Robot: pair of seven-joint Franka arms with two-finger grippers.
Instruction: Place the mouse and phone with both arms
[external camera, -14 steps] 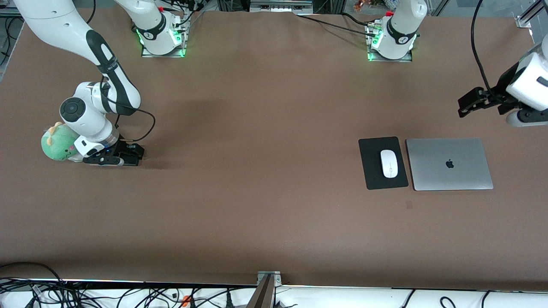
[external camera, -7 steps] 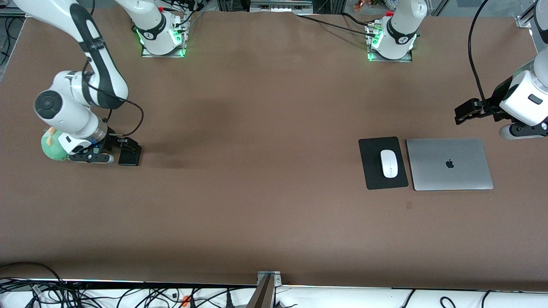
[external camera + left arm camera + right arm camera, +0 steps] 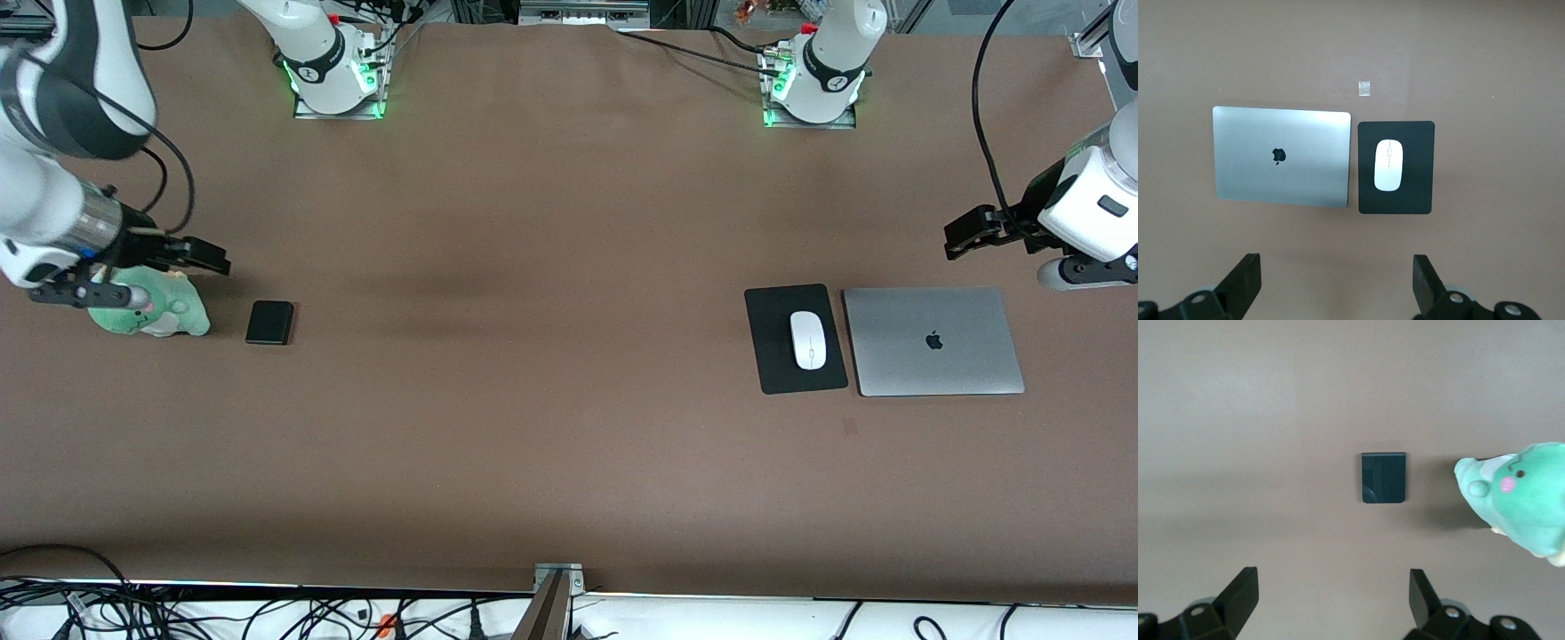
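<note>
The white mouse (image 3: pixel 807 340) lies on a black mouse pad (image 3: pixel 773 360) beside a closed silver laptop (image 3: pixel 933 340), toward the left arm's end of the table. It also shows in the left wrist view (image 3: pixel 1388 165). My left gripper (image 3: pixel 965 233) is open and empty, up in the air above the table by the laptop; its own view shows it (image 3: pixel 1336 283) with jaws wide apart. The black phone (image 3: pixel 269 322) lies flat on the table toward the right arm's end, and shows in the right wrist view (image 3: pixel 1383 477). My right gripper (image 3: pixel 203 258) is open and empty, raised over the plush toy; its own view shows it too (image 3: pixel 1333 600).
A green plush toy (image 3: pixel 151 309) sits beside the phone, closer to the table's end, and shows in the right wrist view (image 3: pixel 1518 497). A small square tape mark (image 3: pixel 850 426) lies on the table nearer to the front camera than the mouse pad. The table is brown.
My right gripper has left the phone lying on the table and has risen and drawn away toward the right arm's end. The left gripper shifted slightly at first, then stayed still.
</note>
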